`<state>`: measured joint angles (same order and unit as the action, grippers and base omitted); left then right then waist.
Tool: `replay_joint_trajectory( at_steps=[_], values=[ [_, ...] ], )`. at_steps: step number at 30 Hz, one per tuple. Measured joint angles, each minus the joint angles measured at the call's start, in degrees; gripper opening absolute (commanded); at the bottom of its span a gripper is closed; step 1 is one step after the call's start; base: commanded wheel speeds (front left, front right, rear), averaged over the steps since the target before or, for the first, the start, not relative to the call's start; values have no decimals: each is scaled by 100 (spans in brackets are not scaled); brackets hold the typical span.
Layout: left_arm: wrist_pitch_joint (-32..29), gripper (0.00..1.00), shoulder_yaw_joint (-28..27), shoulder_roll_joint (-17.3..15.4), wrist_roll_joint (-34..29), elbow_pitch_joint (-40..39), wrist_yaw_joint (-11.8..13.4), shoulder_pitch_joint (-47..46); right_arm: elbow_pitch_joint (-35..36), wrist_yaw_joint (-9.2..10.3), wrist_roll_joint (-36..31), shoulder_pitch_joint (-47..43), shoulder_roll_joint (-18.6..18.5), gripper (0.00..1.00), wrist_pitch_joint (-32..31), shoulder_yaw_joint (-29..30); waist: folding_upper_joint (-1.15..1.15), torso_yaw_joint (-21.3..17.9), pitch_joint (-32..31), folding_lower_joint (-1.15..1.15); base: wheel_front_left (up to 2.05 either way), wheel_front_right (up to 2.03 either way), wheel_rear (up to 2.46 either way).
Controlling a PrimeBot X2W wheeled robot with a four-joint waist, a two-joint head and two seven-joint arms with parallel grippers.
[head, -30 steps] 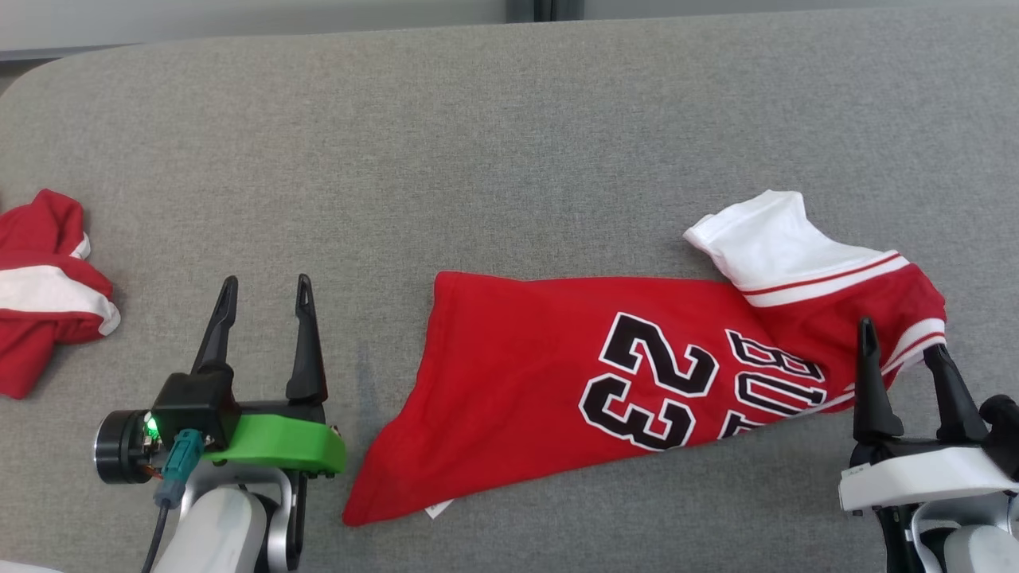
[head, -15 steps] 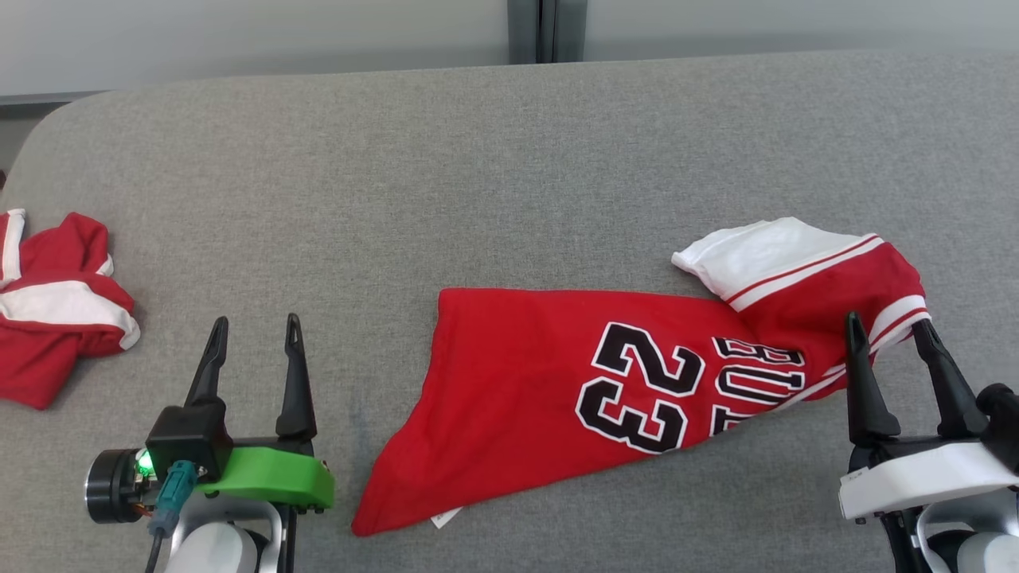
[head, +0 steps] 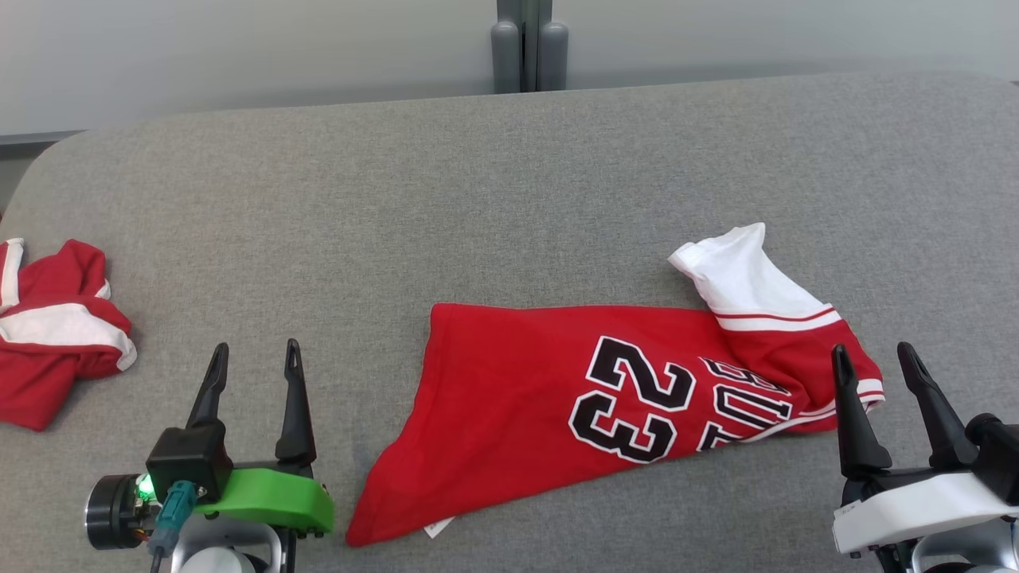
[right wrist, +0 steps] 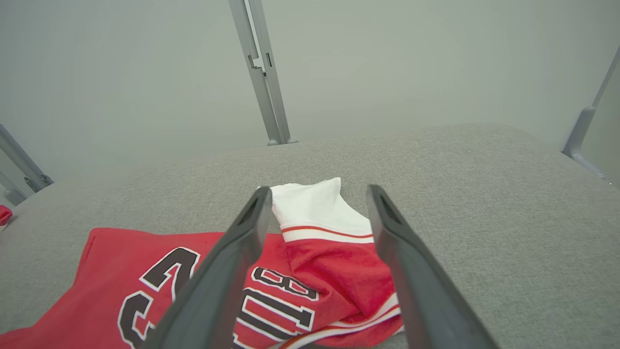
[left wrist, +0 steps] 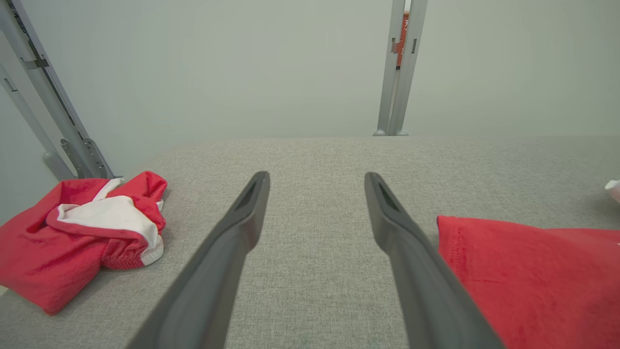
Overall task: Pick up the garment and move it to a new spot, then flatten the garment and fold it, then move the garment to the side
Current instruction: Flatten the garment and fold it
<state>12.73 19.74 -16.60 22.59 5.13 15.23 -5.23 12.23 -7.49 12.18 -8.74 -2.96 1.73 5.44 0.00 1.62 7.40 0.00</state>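
The red shirt [head: 549, 382] with the black number 23 lies flat but skewed on the right-centre of the grey padded table [head: 478, 199]. Its straight hem edge faces the robot's left and its lowest corner trails toward the near edge. Its white sleeve [head: 736, 274] pokes out toward the far side, and the shoulder end is bunched and folded over. The right claw [head: 872, 350] stands wide open at that bunched end and holds nothing. Seen from its wrist, the folded red cloth sits ahead between the two fingers; whether a finger touches it cannot be told. The left claw [head: 256, 348] is also wide open and empty over bare table, just beside the hem edge, with clear grey fabric in front of it. A second, crumpled red-and-white garment [head: 56, 334] sits at the table's left edge, well apart from the shirt. The whole far half of the table is bare up to its far edge, where two grey posts [head: 529, 56] rise against a pale wall [head: 239, 56]. More bare surface lies to the right of the sleeve. The far-left corner is rounded.
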Motion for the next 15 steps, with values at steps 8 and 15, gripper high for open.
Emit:
replay_joint_trajectory(
  at_steps=[8,15],
  values=[
    [-47,100,66,-2,14,-9,2,9,47,0,-22,3,1,100,-73,-37,0,48,-35,0,0,0,0],
    [-115,100,194,-19,13,-68,-68,-50,55,0,-23,12,3,100,-89,-49,0,91,-15,0,0,0,0]
  ],
)
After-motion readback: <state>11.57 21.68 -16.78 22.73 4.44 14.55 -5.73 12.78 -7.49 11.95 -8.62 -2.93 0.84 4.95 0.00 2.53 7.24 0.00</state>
